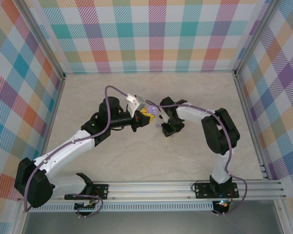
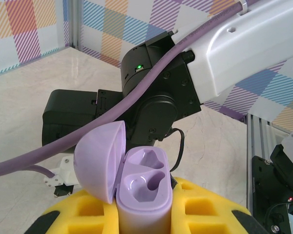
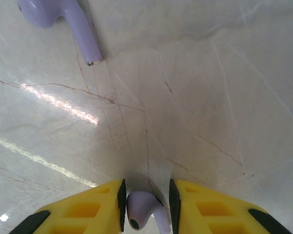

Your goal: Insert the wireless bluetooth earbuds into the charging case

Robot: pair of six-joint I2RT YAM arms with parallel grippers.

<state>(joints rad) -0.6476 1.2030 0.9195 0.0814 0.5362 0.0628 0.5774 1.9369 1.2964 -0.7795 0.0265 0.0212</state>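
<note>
The lilac charging case [image 2: 145, 183] stands upright between the yellow fingers of my left gripper [image 2: 144, 209], which is shut on it. Its lid [image 2: 100, 161] hangs open to the left and both wells are empty. From above, the case [image 1: 151, 108] sits at the left gripper [image 1: 145, 117], mid-table. My right gripper [image 1: 167, 131] is down at the tabletop just to its right. One lilac earbud [image 3: 139, 205] lies between the right gripper's [image 3: 146, 200] black pads [image 3: 121, 200], against the left pad with a thin gap to the right one. Another lilac earbud [image 3: 68, 22] lies on the table further ahead.
The marble-patterned table [image 1: 151, 83] is walled by checked panels. A metal rail [image 1: 185, 187] runs along the near edge. The right arm's black wrist [image 2: 151, 97] and purple cable [image 2: 88, 136] sit close behind the case, and the left gripper is well above the right one.
</note>
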